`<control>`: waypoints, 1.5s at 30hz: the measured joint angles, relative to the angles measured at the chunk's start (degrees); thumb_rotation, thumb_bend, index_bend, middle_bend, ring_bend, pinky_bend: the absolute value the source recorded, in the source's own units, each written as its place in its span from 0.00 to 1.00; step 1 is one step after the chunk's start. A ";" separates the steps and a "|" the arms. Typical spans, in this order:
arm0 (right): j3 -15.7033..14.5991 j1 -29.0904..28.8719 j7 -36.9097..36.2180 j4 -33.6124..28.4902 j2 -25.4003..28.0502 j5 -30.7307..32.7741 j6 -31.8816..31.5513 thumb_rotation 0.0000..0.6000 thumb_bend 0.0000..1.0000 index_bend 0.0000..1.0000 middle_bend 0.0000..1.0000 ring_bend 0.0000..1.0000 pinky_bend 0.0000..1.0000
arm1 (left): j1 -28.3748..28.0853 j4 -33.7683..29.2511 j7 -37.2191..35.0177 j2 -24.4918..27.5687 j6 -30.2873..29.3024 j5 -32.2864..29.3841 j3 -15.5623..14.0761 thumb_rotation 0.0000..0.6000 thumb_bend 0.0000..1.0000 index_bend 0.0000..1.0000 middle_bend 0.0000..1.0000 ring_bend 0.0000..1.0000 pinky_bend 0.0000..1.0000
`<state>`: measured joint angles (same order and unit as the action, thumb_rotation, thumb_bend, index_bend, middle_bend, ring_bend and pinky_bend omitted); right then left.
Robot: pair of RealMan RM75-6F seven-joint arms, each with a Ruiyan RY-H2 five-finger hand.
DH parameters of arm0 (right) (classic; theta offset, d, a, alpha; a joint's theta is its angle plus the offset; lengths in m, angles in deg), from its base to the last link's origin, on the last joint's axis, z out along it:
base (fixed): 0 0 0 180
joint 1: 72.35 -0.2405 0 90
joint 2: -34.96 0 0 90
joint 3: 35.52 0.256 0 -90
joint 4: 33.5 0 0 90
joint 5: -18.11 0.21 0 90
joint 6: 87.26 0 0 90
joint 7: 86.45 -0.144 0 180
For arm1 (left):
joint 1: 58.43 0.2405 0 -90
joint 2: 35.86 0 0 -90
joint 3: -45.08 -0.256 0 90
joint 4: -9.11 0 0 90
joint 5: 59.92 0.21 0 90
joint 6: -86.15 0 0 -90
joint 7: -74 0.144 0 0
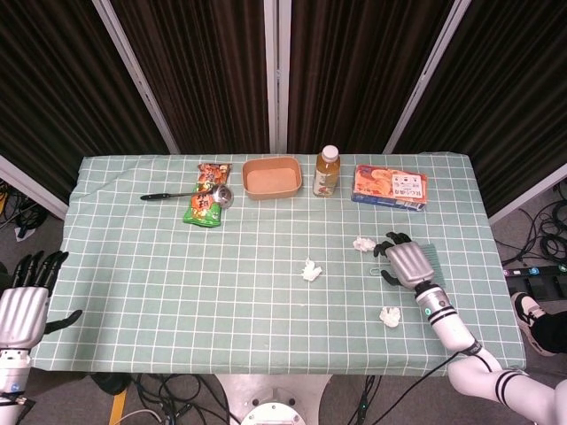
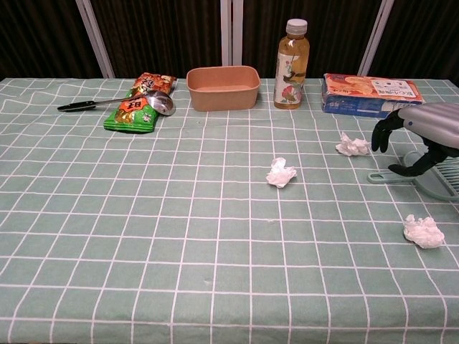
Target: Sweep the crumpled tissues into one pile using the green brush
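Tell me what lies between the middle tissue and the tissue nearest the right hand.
Only bare checked tablecloth lies between the middle tissue and the tissue by the right hand; the chest view shows it best.

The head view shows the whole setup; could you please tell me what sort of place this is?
Probably a robot test station, not a home: dark curtains behind the table, loose cables on the floor.

Lab: black curtains, floor cables, checked table.
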<state>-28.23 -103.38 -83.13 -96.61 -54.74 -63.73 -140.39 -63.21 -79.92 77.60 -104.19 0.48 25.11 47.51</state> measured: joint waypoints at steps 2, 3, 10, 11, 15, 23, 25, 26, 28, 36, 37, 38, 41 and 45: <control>-0.17 -0.13 0.17 1.67 -1.45 0.41 -0.22 1.00 0.21 0.43 0.41 0.13 0.19 | -0.06 0.12 -0.07 -0.10 0.09 0.04 -0.03 1.00 0.01 0.07 0.09 0.00 0.02; -0.30 -0.14 0.29 2.23 -1.94 0.53 -0.39 1.00 0.20 0.43 0.41 0.13 0.19 | -0.07 0.18 -0.09 -0.13 0.12 0.05 -0.03 1.00 0.01 0.07 0.09 0.00 0.02; -1.50 0.28 1.69 4.41 -3.70 1.28 -1.20 1.00 0.19 0.43 0.42 0.13 0.19 | -0.27 0.62 -0.41 -0.39 0.42 0.10 0.01 1.00 0.01 0.07 0.09 0.00 0.02; -1.65 0.32 1.80 4.61 -3.82 1.31 -1.25 1.00 0.20 0.43 0.42 0.13 0.19 | -0.30 0.69 -0.46 -0.43 0.47 0.14 -0.01 1.00 0.01 0.07 0.09 0.00 0.02; -2.08 0.35 2.23 5.07 -4.16 1.29 -1.49 1.00 0.20 0.44 0.43 0.13 0.19 | -0.28 0.91 -0.70 -0.57 0.58 0.01 -0.04 1.00 0.01 0.07 0.09 0.00 0.02; -2.56 0.20 2.47 6.14 -4.56 1.82 -0.84 1.00 0.23 0.47 0.45 0.14 0.19 | -0.12 1.30 -1.12 -0.79 0.59 -0.12 -0.14 1.00 0.01 0.07 0.09 0.00 0.02; -2.63 0.08 2.58 6.37 -4.66 1.84 -0.72 1.00 0.23 0.47 0.46 0.14 0.19 | -0.17 1.40 -1.12 -0.84 0.72 -0.12 -0.15 1.00 0.01 0.07 0.09 0.00 0.02; -2.68 -0.01 2.69 6.56 -4.74 1.85 -0.61 1.00 0.23 0.48 0.46 0.14 0.19 | -0.21 1.44 -1.15 -0.86 0.81 -0.11 -0.16 1.00 0.01 0.07 0.09 0.00 0.02; -2.73 -0.18 2.79 6.79 -4.88 1.92 -0.32 1.00 0.23 0.48 0.46 0.14 0.19 | -0.22 1.50 -1.13 -0.87 0.89 -0.16 -0.18 1.00 0.01 0.07 0.09 0.00 0.02; -2.74 -1.05 2.97 7.31 -5.23 2.10 0.48 1.00 0.24 0.48 0.48 0.15 0.19 | -0.17 1.60 -1.29 -0.87 0.94 -0.37 -0.12 1.00 0.01 0.07 0.09 0.00 0.02; -2.75 -1.11 3.05 7.30 -5.21 2.09 0.50 1.00 0.25 0.49 0.49 0.15 0.19 | -0.19 1.61 -1.27 -0.89 0.98 -0.38 -0.12 1.00 0.01 0.07 0.09 0.00 0.02; -2.79 -1.18 3.17 7.26 -5.18 2.06 0.52 1.00 0.27 0.51 0.51 0.17 0.19 | -0.21 1.62 -1.29 -0.91 1.02 -0.39 -0.12 1.00 0.01 0.07 0.09 0.00 0.02; -2.82 -1.17 3.44 7.08 -4.98 1.85 -0.06 1.00 0.32 0.57 0.56 0.21 0.19 | -0.19 1.65 -1.33 -0.91 0.98 -0.34 -0.14 1.00 0.01 0.07 0.09 0.00 0.02; -2.69 -0.64 3.37 5.49 -3.37 1.35 -2.43 1.00 0.33 0.61 0.60 0.24 0.19 | 0.01 1.56 -1.44 -0.74 0.68 -0.43 -0.10 1.00 0.01 0.07 0.09 0.00 0.02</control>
<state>-30.92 -104.02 -79.76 -91.12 -58.11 -62.38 -142.82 -63.21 -78.35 76.16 -104.93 1.17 24.68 47.41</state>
